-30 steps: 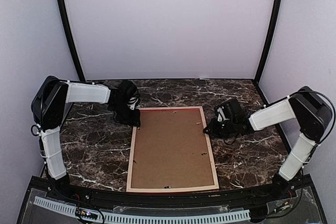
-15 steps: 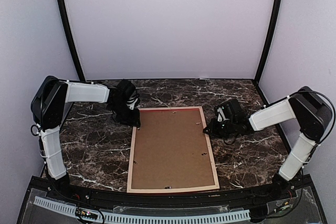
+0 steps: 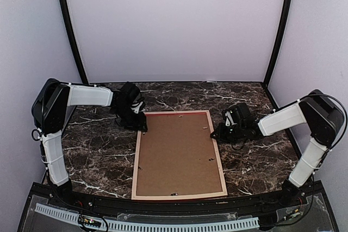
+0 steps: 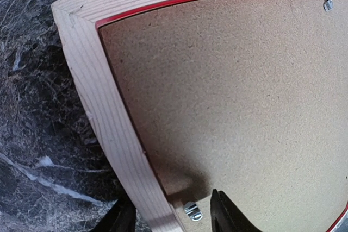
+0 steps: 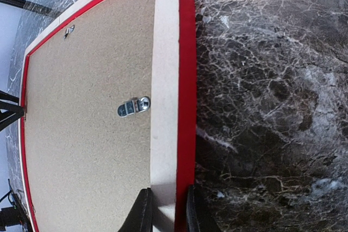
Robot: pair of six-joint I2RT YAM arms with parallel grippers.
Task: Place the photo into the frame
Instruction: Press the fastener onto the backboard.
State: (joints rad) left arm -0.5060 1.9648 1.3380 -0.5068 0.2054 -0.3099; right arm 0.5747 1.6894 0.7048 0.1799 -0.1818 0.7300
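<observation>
The frame (image 3: 136,161) lies face down on the marble table, pale wood back up with a red edge showing. A plain brown backing board (image 3: 176,153) fills it, and the photo is hidden. My left gripper (image 3: 140,126) stands open at the far left corner. Its fingers straddle the left rail (image 4: 103,96) and a small metal clip (image 4: 191,211), with gaps on both sides. My right gripper (image 3: 217,132) is shut on the right rail (image 5: 166,80), one finger on the wood and one on the red outer edge.
Dark marble tabletop (image 3: 98,156) surrounds the frame on all sides but the near one. More small metal clips (image 5: 133,106) sit on the backing board near the rails. Pale walls and two black posts close off the back.
The left gripper's jaws have spread a little wider around the left rail. The frame and the right arm have not moved.
</observation>
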